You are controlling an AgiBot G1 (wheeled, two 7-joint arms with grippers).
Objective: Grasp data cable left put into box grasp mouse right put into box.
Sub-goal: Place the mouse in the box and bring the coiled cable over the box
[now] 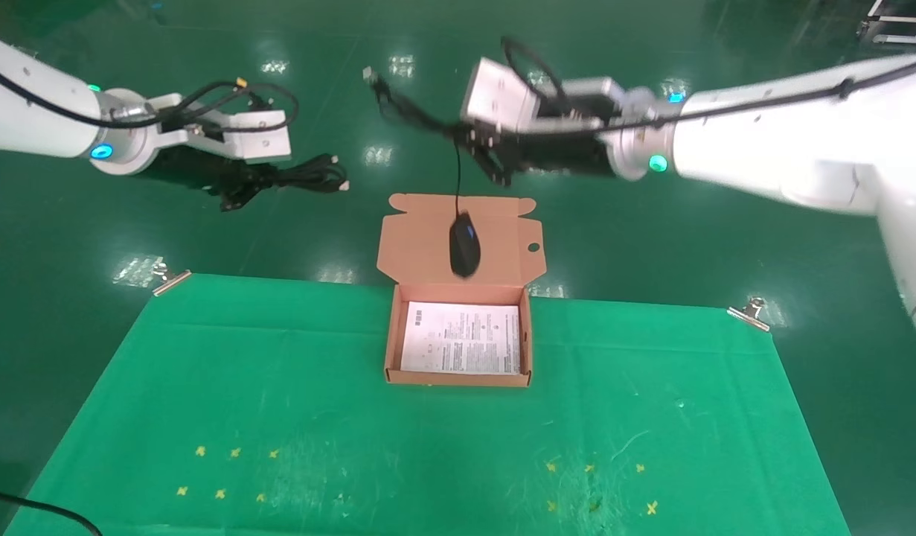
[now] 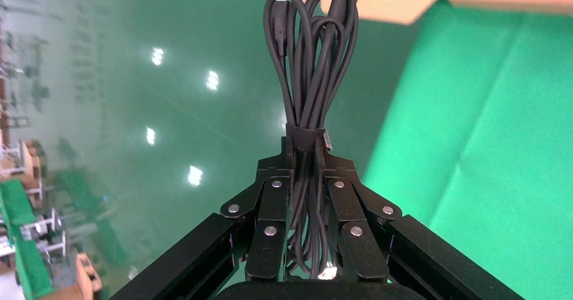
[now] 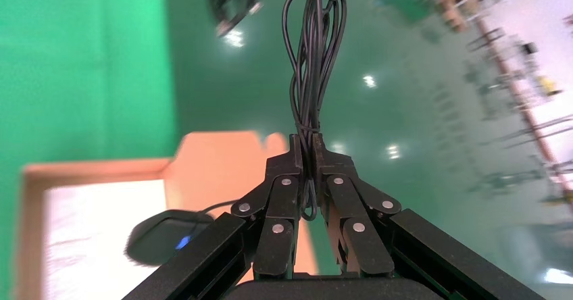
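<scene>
At upper left the left gripper (image 1: 238,182) has its fingers clamped on the cable (image 1: 309,175); at upper centre the right gripper (image 1: 491,160) pinches the mouse's cord, the mouse (image 1: 464,246) dangling before the box's (image 1: 458,376) raised lid. Lower slowly — let the swing settle — so it lands inside the box on the worktop (image 1: 205,372).

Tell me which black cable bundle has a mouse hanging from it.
The bundle in the right gripper: the mouse dangles from it over the box. The left gripper's data cable carries nothing.
</scene>
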